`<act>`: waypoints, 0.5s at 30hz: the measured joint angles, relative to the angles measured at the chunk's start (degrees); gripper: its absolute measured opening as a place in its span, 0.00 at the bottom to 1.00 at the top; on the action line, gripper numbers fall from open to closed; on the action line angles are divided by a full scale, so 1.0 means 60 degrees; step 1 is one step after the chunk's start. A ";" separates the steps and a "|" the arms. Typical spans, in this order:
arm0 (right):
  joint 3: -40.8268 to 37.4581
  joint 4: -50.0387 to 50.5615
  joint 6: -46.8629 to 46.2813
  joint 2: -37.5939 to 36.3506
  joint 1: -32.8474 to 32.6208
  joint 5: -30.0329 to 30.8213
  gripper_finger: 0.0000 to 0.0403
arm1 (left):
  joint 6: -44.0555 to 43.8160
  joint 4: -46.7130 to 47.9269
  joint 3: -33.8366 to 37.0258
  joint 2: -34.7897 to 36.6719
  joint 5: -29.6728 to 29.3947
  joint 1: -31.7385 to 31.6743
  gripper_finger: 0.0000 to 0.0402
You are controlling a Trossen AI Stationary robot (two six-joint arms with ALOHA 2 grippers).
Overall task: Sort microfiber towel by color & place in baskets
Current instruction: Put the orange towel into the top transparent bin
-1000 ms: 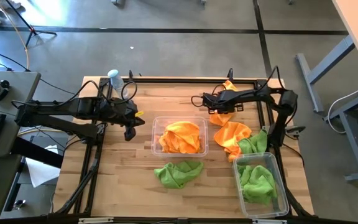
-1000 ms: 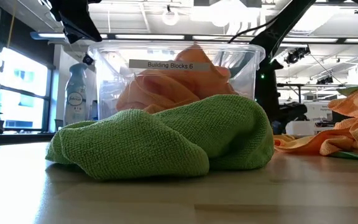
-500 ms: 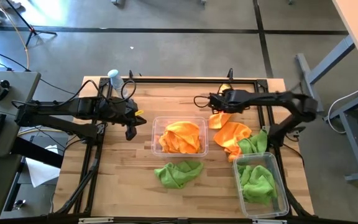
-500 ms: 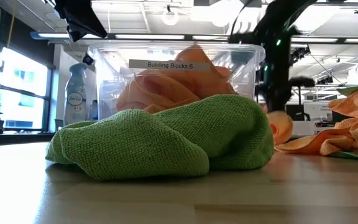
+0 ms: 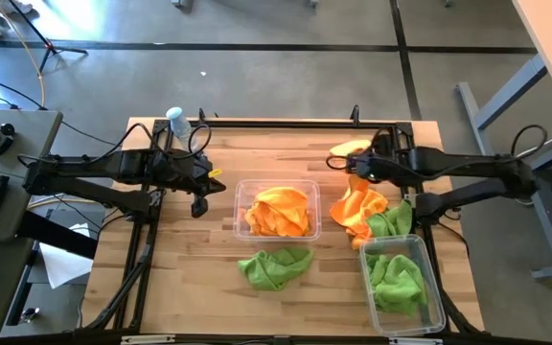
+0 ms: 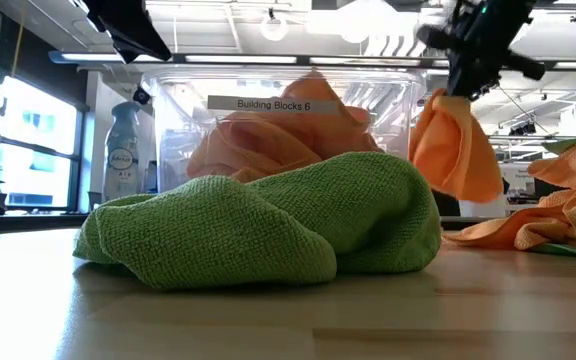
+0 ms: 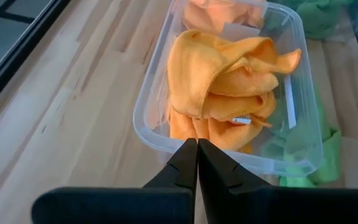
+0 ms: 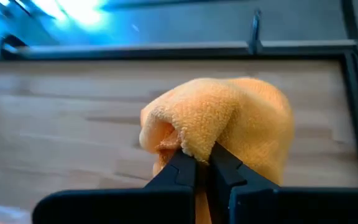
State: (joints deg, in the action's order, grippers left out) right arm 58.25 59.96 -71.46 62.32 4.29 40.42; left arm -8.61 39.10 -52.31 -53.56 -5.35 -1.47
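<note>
step: right gripper [image 8: 196,163] is pinched tight on an orange towel [image 6: 455,145], lifted clear of the worktop [image 5: 209,278] at about 1 o'clock

left gripper [image 7: 197,163]: closed on nothing, parked at 9 o'clock just beside the orange basket [image 5: 241,206]

green basket [image 5: 437,297]: 5 o'clock, green towels inside

next: I'd guess swing toward 9 o'clock over the orange basket, then let go

leftovers: green towel [image 5: 274,266] at 6 o'clock, mixed pile [image 5: 370,213] at 3

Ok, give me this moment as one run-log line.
right gripper: shut on orange towel, lifted off table | left gripper: shut, empty, beside orange basket | green basket: green towels inside
</note>
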 joint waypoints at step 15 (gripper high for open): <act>0.3740 -0.0055 0.1662 0.1703 -0.2661 0.1742 0.00 | 0.0478 0.0804 -0.0001 0.0739 0.0044 -0.0826 0.00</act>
State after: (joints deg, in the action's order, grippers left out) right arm 80.69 59.64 -61.49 72.54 -11.68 50.87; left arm -5.74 43.92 -52.32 -49.13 -5.09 -6.43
